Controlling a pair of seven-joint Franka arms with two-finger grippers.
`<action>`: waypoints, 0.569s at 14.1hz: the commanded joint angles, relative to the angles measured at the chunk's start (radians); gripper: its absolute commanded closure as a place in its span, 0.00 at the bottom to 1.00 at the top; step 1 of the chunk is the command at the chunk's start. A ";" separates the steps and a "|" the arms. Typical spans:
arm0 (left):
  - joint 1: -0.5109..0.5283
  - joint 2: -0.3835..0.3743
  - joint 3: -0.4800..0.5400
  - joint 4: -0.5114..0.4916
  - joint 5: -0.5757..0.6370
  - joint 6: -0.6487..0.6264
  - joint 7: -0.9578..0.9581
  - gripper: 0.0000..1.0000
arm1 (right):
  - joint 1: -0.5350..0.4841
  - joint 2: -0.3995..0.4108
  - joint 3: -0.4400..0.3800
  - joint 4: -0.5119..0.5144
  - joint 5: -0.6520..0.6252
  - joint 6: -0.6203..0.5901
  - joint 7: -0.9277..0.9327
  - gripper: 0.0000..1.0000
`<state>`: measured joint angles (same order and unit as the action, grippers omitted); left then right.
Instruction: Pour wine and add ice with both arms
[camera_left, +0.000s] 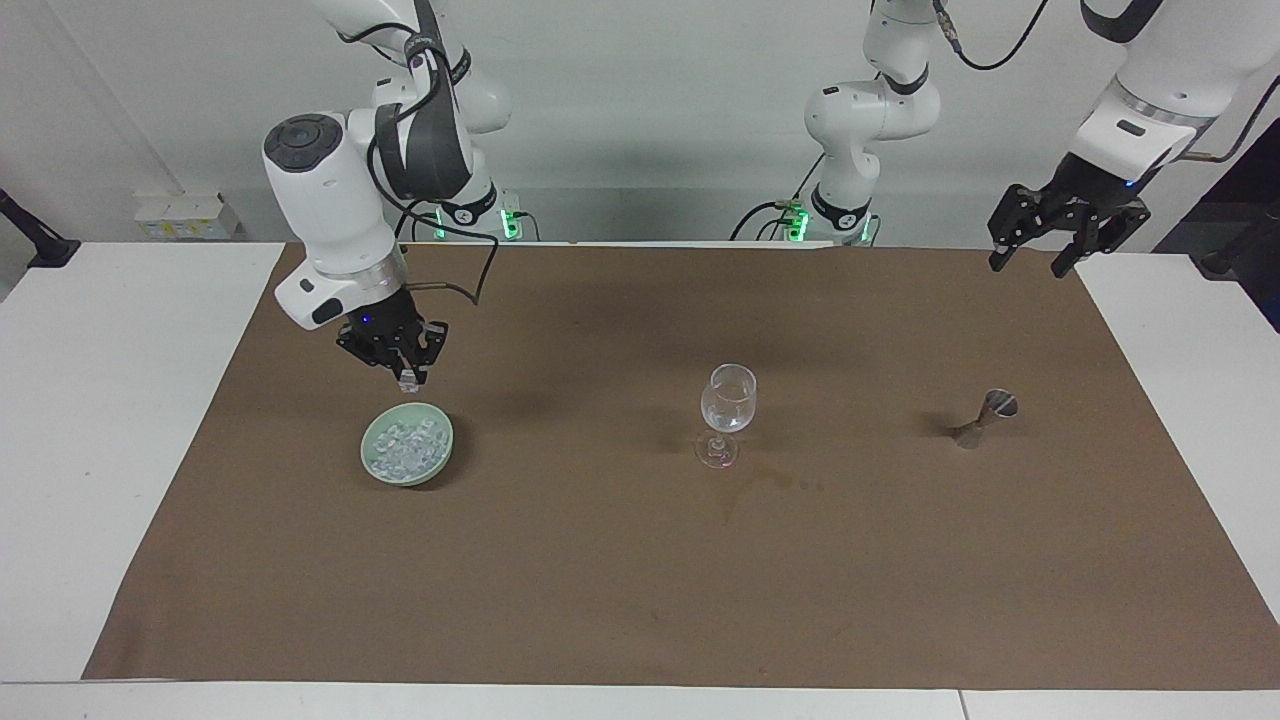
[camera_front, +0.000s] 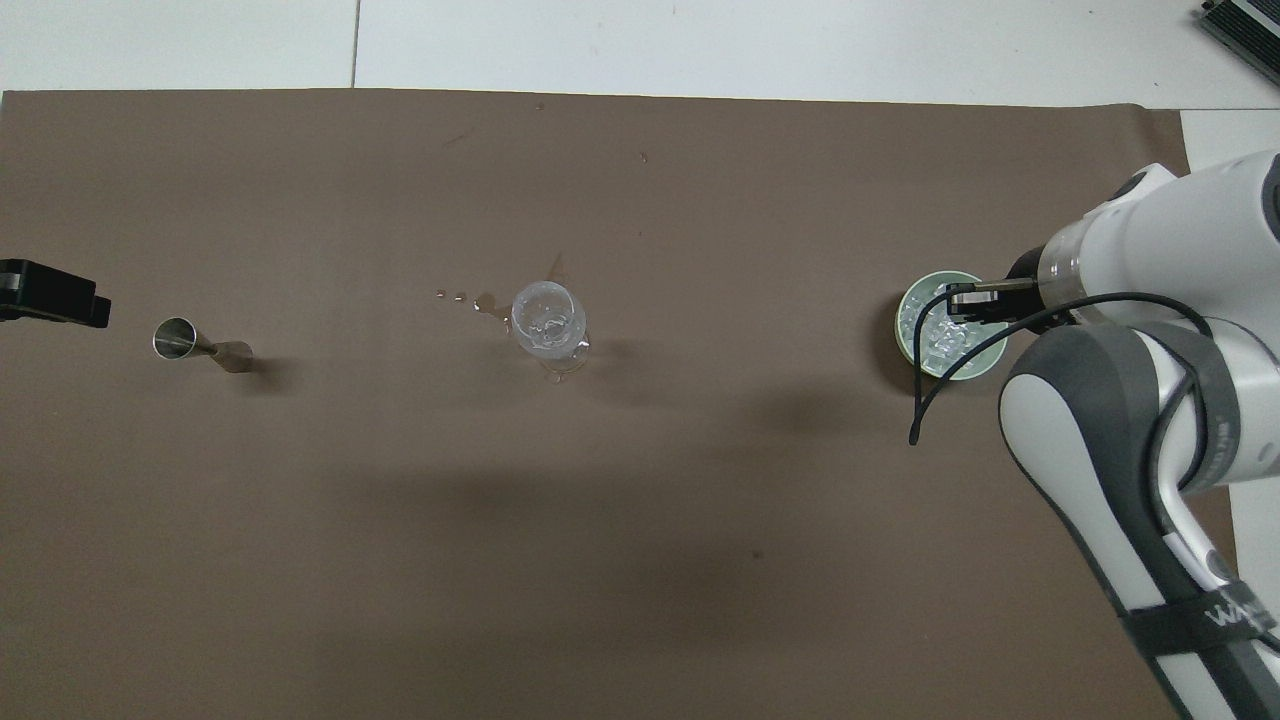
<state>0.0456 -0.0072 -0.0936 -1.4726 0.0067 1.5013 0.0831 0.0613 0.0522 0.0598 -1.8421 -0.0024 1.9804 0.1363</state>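
Note:
A clear stemmed glass (camera_left: 728, 408) (camera_front: 547, 322) stands mid-mat with a little wine (camera_left: 725, 420), hard to see, in its bowl. The ice (camera_left: 405, 452) (camera_front: 935, 338) lies heaped in a pale green bowl (camera_left: 442, 462) (camera_front: 903, 330) toward the right arm's end. My right gripper (camera_left: 408, 378) (camera_front: 958, 301) hangs a short way above that bowl, shut on one clear ice chunk. A metal jigger (camera_left: 985, 417) (camera_front: 200, 345) stands upright toward the left arm's end. My left gripper (camera_left: 1028, 262) (camera_front: 60, 300) is raised high over the mat's edge, open and holding nothing.
A brown mat (camera_left: 600, 580) covers most of the white table. Wet stains and drops (camera_left: 760, 485) (camera_front: 470, 297) mark the mat beside the glass. A loose black cable (camera_front: 925, 400) hangs from the right arm near the bowl.

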 joint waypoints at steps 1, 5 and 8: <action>-0.027 -0.031 -0.003 -0.026 0.065 -0.024 -0.046 0.21 | -0.011 -0.014 0.075 0.041 0.028 -0.049 0.102 1.00; -0.021 -0.033 0.002 -0.025 0.075 -0.049 -0.109 0.17 | -0.012 -0.015 0.205 0.046 0.068 -0.031 0.279 1.00; -0.013 -0.008 0.006 -0.025 0.053 -0.033 -0.105 0.00 | -0.011 -0.015 0.251 0.052 0.188 0.015 0.345 1.00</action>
<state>0.0329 -0.0149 -0.0931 -1.4760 0.0544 1.4589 -0.0063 0.0643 0.0357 0.2907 -1.8020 0.1336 1.9710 0.4485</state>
